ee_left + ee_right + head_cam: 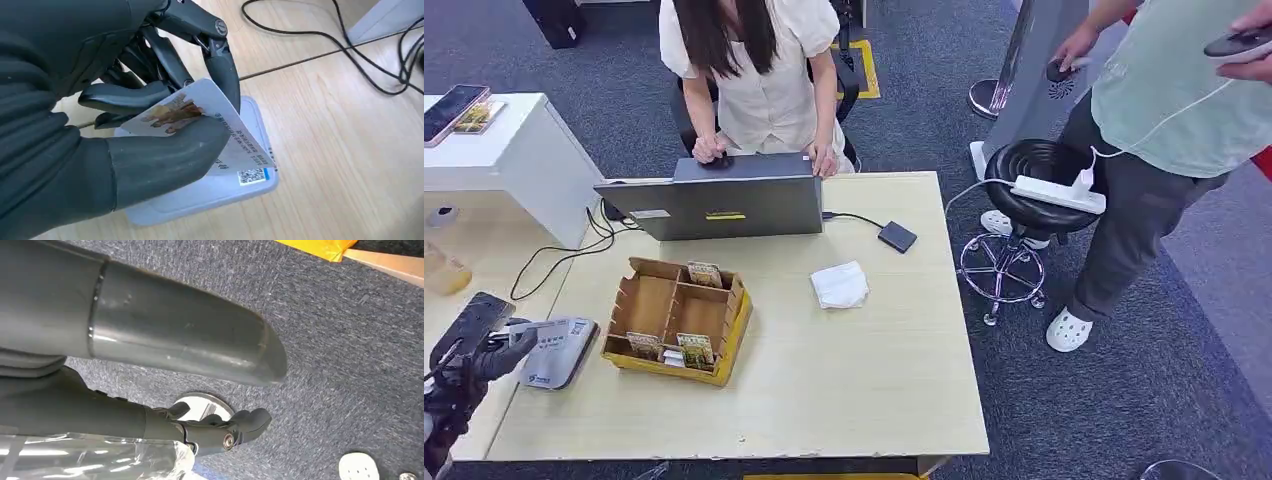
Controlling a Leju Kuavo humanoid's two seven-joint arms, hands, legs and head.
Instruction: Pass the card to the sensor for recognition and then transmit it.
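At about eight o'clock on the table (844,380), our left hand (486,350) pinches the card (175,112) between thumb and fingers (222,70), holding it tilted just above the grey sensor (559,350). A cardboard tray (679,318) sits toward three o'clock of the sensor. Our right hand (200,427) hangs over carpet, fingers apart, holding nothing.

White card (200,107) (brown picture), pale grey sensor (220,187), blue carpet (1124,400).
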